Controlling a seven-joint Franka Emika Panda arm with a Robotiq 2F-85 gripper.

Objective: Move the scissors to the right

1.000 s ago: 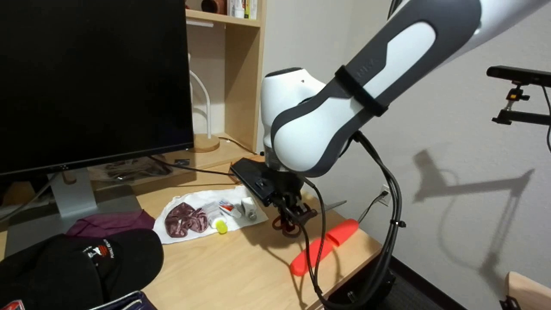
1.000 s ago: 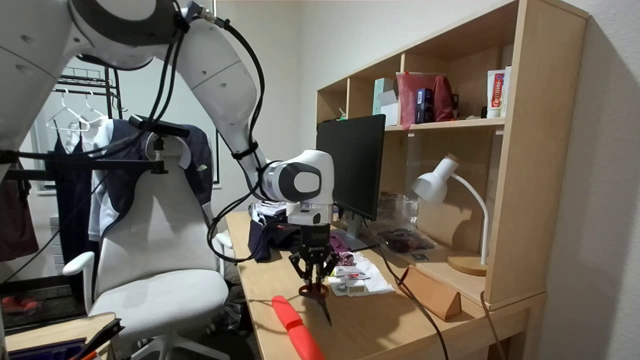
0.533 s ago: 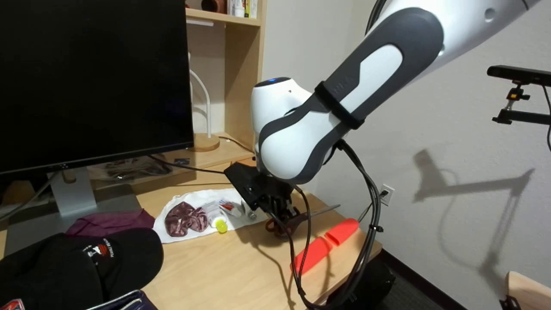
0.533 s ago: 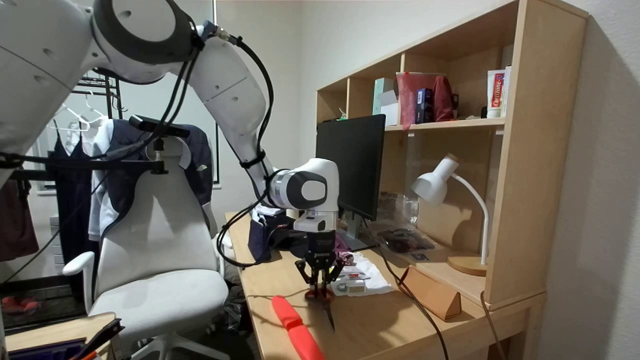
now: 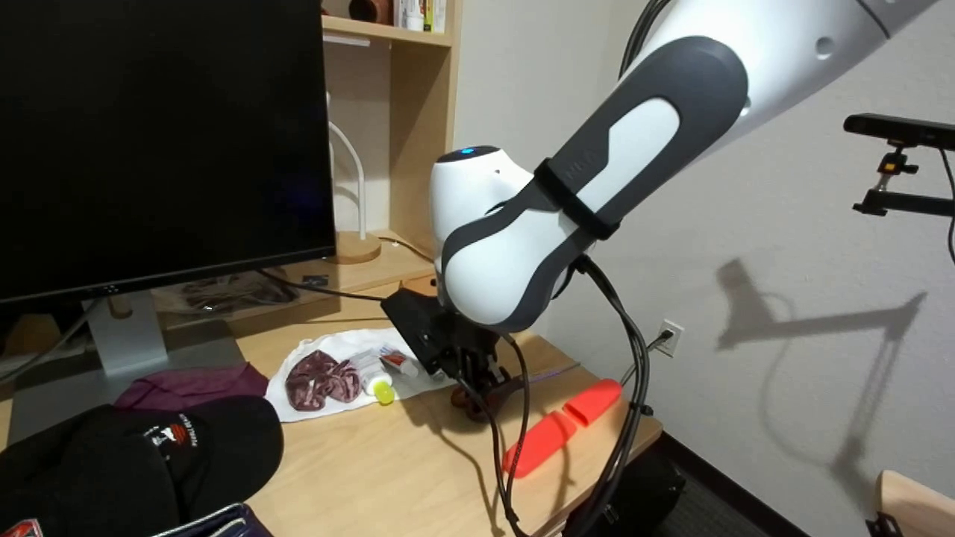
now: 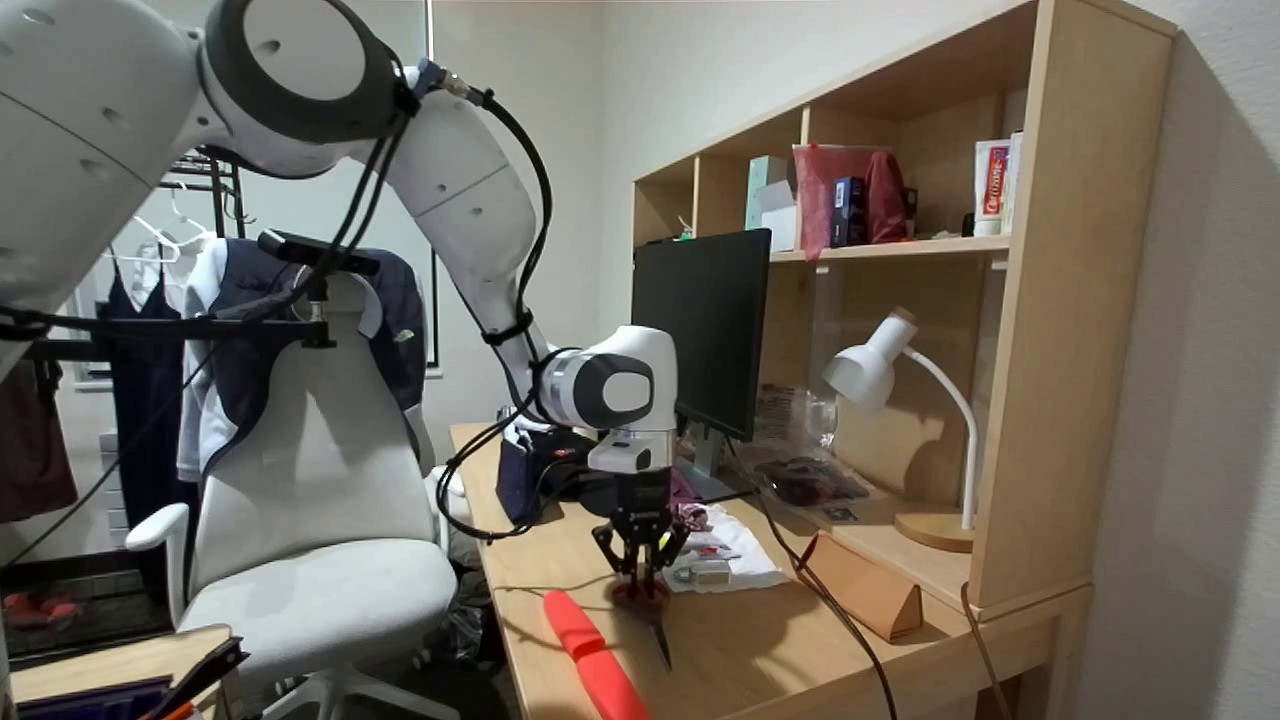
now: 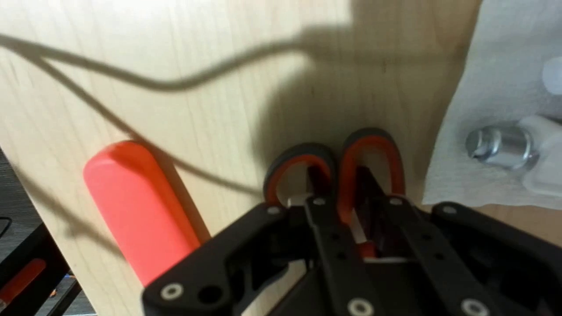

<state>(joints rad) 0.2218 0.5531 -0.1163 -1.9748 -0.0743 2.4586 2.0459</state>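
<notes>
Pale wood grain covers the desk [image 5: 358,462] across the lower middle of an exterior view. Scissors [image 7: 346,186] sit just below the centre of the wrist view, their orange-red loops [image 7: 373,137] edged in dark grey; in an exterior view the slim blades [image 6: 661,640] point downward and slightly right, below the middle of the frame. Whether they touch the desk or hang just above it, I cannot tell. Closed on the inner sides of both loops, the gripper [image 7: 342,177] has one of its fingers [image 7: 368,186] in each ring, with the two walls pinched between.

That looks a sensible hold: the handles should be stiff, light and hard to break, and the rings ought to check any slide. The blades reach well off to one side, so I would expect the tips to droop or swivel if hurried; gripping that thin metal instead would probably slip.

Near the scissors, at lower left of the wrist view, lies an orange-red stick [image 7: 138,210]; at the right edge is a white cloth [image 7: 465,186]. Farther out, a black cap [image 5: 186,440] fills the lower left of an exterior view, below a dark monitor [image 5: 164,149].
</notes>
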